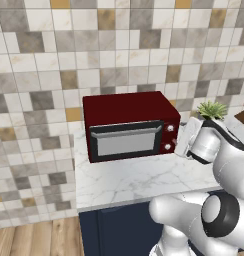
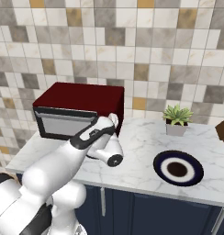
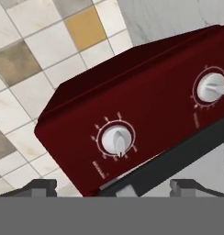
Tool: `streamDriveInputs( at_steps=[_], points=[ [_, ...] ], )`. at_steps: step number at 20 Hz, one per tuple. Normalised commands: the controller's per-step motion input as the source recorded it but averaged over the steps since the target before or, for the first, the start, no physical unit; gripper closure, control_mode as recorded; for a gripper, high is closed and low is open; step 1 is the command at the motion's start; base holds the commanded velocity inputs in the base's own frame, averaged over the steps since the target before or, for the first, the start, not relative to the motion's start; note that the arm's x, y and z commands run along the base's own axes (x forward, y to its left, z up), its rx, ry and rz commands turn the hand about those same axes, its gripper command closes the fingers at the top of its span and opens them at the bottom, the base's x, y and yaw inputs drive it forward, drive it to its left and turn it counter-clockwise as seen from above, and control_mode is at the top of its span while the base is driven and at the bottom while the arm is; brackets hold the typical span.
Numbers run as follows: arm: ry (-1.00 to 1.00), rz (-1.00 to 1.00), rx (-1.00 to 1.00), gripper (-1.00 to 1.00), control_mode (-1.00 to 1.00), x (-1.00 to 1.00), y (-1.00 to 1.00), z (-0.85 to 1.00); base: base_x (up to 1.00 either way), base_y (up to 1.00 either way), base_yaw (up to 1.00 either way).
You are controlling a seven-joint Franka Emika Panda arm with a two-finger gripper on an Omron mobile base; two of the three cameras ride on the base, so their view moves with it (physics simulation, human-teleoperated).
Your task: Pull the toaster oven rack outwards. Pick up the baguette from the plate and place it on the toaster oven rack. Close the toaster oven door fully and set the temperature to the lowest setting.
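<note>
A tiled wall (image 1: 39, 75) in grey, white and tan squares rises behind a pale marble bench (image 1: 144, 182), which runs above dark blue cabinet fronts (image 2: 146, 213). The white arm (image 2: 63, 165) reaches from the base up over the bench toward the right end of the toaster oven (image 1: 129, 107), a boxy dark red unit standing on the bench close to the wall. Its black-framed door (image 1: 126, 140) with the pale grey window stands upright and shut against the front, silver handle along the top edge. The rack and baguette cannot be made out through the window.

On the bench well to the right of the oven lies the round dark blue plate (image 2: 178, 168), with a pale ring and a dark centre and nothing lying on it. Behind it, near the wall, stands a small potted plant (image 2: 176, 119).

Two white knobs (image 3: 116, 139) sit on the oven's right side, one above the other in the left base view. In the hand view the gripper (image 3: 114, 186) is released, its fingertips (image 3: 40, 186) spread wide just short of the nearer knob, touching nothing.
</note>
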Motion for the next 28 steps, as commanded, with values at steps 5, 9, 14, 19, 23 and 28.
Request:
streamDriveInputs(
  at_steps=[5, 9, 14, 19, 23, 28],
  points=[
    [0.0, -0.01, 0.0, -1.0, -1.0, 0.26, 0.0, 0.0, 0.0, 0.0, 0.0],
    [0.0, 0.0, 0.0, -1.0, -1.0, 0.22, 0.0, 0.0, 0.0, 0.0, 0.0],
    [0.0, 0.0, 0.0, -1.0, -1.0, 0.1, 0.0, 0.0, 0.0, 0.0, 0.0],
    [0.0, 0.0, 0.0, -1.0, -1.0, 0.02, 0.0, 0.0, 0.0, 0.0, 0.0],
    [0.0, 0.0, 0.0, -1.0, -1.0, 0.0, 0.0, 0.0, 0.0, 0.0, 0.0],
    [0.0, 0.0, 0.0, -1.0, -1.0, 0.01, 0.0, 0.0, 0.0, 0.0, 0.0]
  ],
)
